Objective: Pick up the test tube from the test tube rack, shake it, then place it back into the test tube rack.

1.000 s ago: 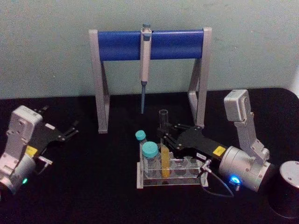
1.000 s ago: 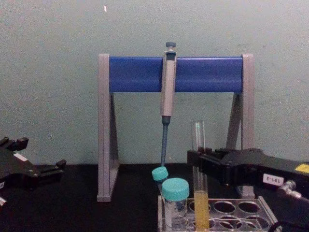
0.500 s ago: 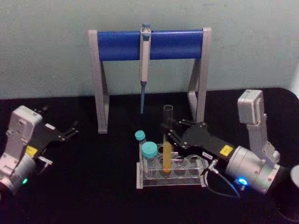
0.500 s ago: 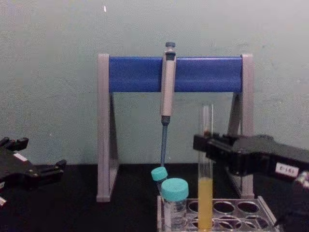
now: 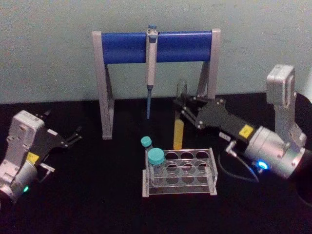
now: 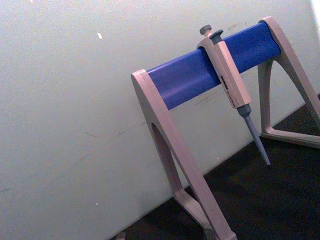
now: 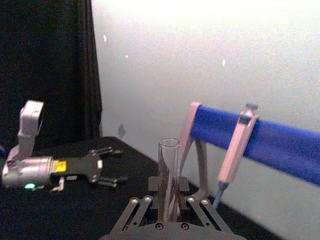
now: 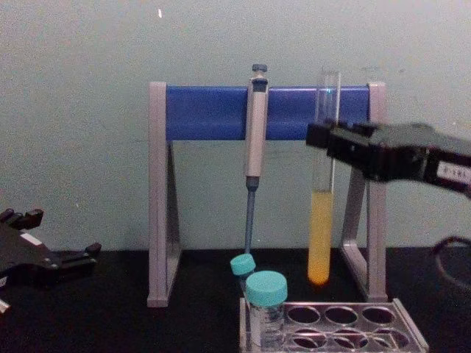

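Test tube (image 8: 321, 220) is out of the test tube rack (image 5: 190, 189): upright, its round bottom hanging above and just beyond the rack's far row, yellow-orange liquid in the lower part. Right claw (image 5: 181, 106) is clamped on the clear glass above the liquid, reaching in from the right. Left claw (image 5: 73, 135) is parked at far left over the table (image 5: 97, 204), fingers apart. I judge pick-up complete; shake is next. The tube is uncapped, so I want short strokes, mouth kept up, staying off the pipette (image 5: 151, 63) and stand leg (image 5: 214, 58) close by
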Robot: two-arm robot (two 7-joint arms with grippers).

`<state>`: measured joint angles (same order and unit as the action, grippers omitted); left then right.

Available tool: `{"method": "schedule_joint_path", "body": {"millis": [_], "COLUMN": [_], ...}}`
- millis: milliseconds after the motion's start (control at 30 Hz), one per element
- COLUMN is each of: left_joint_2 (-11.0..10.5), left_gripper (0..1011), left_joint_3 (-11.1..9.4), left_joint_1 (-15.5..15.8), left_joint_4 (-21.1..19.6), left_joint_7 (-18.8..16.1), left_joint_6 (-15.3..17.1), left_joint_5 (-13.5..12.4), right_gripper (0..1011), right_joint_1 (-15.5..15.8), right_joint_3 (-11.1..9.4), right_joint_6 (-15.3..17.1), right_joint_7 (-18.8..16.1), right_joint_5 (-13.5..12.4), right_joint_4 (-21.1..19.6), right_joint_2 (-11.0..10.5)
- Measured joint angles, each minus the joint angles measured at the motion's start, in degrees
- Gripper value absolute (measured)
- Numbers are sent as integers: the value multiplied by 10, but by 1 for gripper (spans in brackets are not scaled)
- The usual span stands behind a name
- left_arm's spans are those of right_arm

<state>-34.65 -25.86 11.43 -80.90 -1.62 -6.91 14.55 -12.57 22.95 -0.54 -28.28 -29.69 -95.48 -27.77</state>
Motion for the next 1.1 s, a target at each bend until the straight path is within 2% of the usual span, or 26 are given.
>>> {"method": "schedule_joint_path", "body": {"millis": [133, 400, 533, 800, 1100], "left_joint_2": [0, 0, 0, 0, 0], "left_gripper": [1001, 1001, 1001, 1001, 1001], "left_joint_3": [0, 0, 0, 0, 0], "left_joint_1": [0, 0, 0, 0, 0], "left_joint_4": [0, 0, 0, 0, 0], "left_joint_7": [0, 0, 0, 0, 0], "left_joint_6": [0, 0, 0, 0, 0], "left_joint_5": [0, 0, 0, 0, 0], "right_gripper": [229, 229, 229, 229, 229], "right_joint_1": [-28, -92, -107, -120, -118], "right_joint_3": [0, 5, 7, 9, 3], "right_joint_6": [11, 28, 31, 37, 39], "right_joint_7": [8, 17, 18, 21, 28], "right_joint_5": [6, 21, 23, 23, 23], "right_joint_4": [14, 68, 85, 104, 102], "right_joint_2": [6, 30, 39, 50, 48]}}
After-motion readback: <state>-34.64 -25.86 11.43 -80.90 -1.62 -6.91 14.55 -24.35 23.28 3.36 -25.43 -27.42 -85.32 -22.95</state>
